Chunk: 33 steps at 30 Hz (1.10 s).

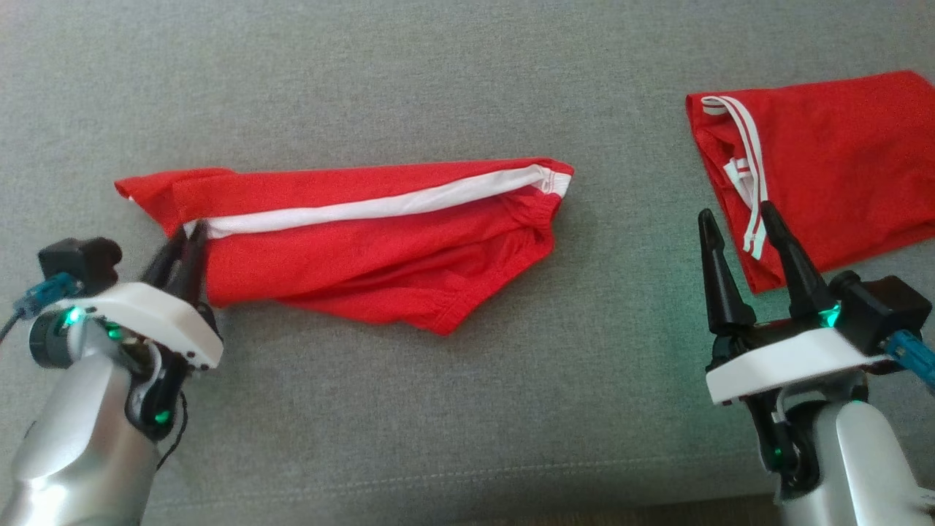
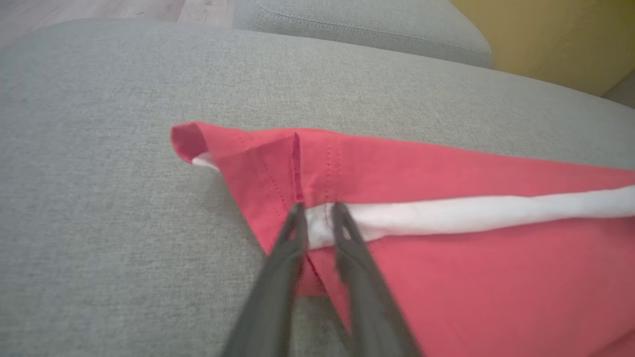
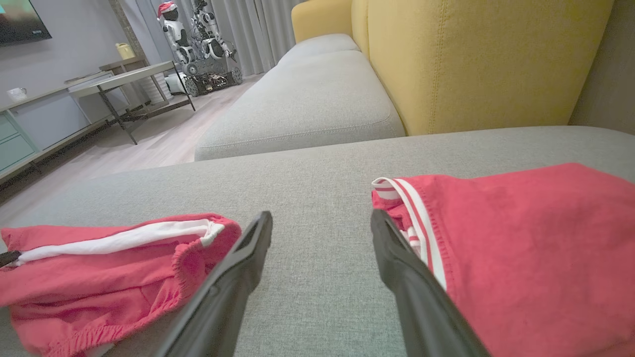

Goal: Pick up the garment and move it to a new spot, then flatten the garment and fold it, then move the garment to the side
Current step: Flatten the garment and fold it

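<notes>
The red shorts (image 1: 380, 256) are soft matt cloth, with a smoother white stripe (image 1: 365, 210) and a puckered elastic waistband (image 1: 529, 212). The second red garment (image 1: 840, 168) looks like the same matt cloth. The sofa seat (image 1: 438, 88) is coarse grey woven fabric. The right gripper (image 1: 736, 210) has matt black plastic fingers (image 1: 719, 277), and its forearm (image 1: 869, 453) is glossy silver.

We've got loads of bare grey cushion (image 1: 409, 73) here: a wide open lane runs between the red shorts (image 1: 365, 248) in the middle and the second red garment (image 1: 840, 168) off to our right, and the near strip in front of both is free too, same for the stretch beyond the shorts. Only real wall is the yellow backrest (image 3: 471, 59), rising up behind that second garment.
</notes>
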### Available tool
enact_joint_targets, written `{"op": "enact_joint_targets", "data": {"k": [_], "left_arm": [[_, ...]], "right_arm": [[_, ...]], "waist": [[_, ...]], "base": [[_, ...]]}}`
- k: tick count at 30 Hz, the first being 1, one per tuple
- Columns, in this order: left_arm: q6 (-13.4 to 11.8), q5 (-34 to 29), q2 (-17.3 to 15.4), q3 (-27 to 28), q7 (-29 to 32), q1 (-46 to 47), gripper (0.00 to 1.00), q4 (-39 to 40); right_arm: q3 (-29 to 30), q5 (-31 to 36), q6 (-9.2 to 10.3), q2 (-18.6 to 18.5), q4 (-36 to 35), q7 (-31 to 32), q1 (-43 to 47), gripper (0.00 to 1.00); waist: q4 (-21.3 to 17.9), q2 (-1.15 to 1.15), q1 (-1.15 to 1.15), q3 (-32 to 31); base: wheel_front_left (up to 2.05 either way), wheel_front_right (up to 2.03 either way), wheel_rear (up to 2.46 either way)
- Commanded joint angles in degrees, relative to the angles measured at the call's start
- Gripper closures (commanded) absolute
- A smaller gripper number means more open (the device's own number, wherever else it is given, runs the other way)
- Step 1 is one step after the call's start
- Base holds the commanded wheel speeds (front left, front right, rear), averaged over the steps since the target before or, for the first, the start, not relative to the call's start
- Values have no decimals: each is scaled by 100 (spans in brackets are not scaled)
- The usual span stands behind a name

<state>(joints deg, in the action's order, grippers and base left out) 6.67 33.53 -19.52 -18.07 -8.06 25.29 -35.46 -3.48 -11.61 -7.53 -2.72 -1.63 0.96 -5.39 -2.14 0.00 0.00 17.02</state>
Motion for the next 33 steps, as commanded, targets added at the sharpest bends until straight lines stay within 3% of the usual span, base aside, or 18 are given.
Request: {"op": "enact_joint_targets", "data": {"k": [1,13,27,28,29,30,31,33], "left_arm": [[35,25,-230,114,-127,270,100,61],[52,-31,-317,-46,-444,323,100,321],[3,-110,-125,-275,-480,394,100,724],[1,-115,-118,-284,-489,391,100,736],[0,-113,-109,-283,-504,388,100,752],[-1,-119,-108,-283,-519,383,100,766],[-1,-121,-104,-284,-532,375,100,776],[-3,-115,-95,-275,-558,352,100,807]], "right_arm": [[-127,-23,4,-16,-172,-60,-175,0],[-415,-31,4,-16,176,102,-544,0],[-1426,-1019,4,-16,2236,60,-1786,0],[-1474,-1145,4,-16,2355,43,-1857,7],[-1506,-1228,4,-16,2459,-7,-1935,42],[-1526,-1284,4,-16,2570,-46,-2003,61],[-1550,-1356,4,-16,2674,-67,-2060,100],[-1585,-1416,4,-16,2819,-158,-2170,100]], "waist": [[3,0,0,23],[159,0,0,22],[564,0,0,51],[580,0,0,49],[593,0,0,48],[604,0,0,43],[614,0,0,35],[625,0,0,19]], "base": [[0,0,0],[0,0,0],[0,0,0],[0,0,0],[0,0,0],[0,0,0],[0,0,0],[0,0,0]]}}
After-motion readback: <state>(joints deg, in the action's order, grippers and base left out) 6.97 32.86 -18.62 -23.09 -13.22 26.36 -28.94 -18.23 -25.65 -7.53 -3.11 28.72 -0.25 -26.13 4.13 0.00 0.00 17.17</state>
